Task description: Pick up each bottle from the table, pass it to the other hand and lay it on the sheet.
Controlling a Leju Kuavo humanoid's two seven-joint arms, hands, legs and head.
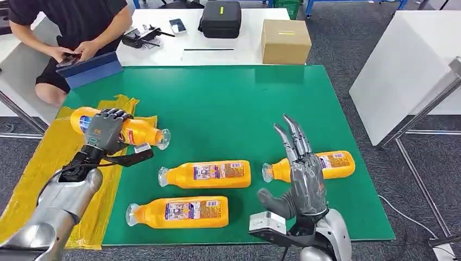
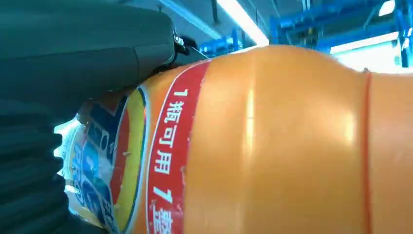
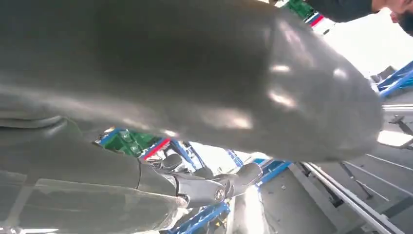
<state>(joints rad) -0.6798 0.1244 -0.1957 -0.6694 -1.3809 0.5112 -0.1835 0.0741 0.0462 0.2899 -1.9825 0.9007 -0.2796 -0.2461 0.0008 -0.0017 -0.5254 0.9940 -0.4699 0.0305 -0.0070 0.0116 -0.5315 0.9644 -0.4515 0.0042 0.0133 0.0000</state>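
The left hand [image 1: 107, 129] grips an orange bottle [image 1: 142, 132] lying crosswise over the yellow sheet [image 1: 49, 157] at the table's [image 1: 228, 103] left edge, while the right hand [image 1: 302, 179], fingers [image 1: 291, 138] spread and empty, stands nearest the rightmost bottle [image 1: 326, 165].

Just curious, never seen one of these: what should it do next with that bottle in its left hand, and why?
Probably lower and let go: the left hand holds the bottle over the yellow sheet, and the right hand is open.
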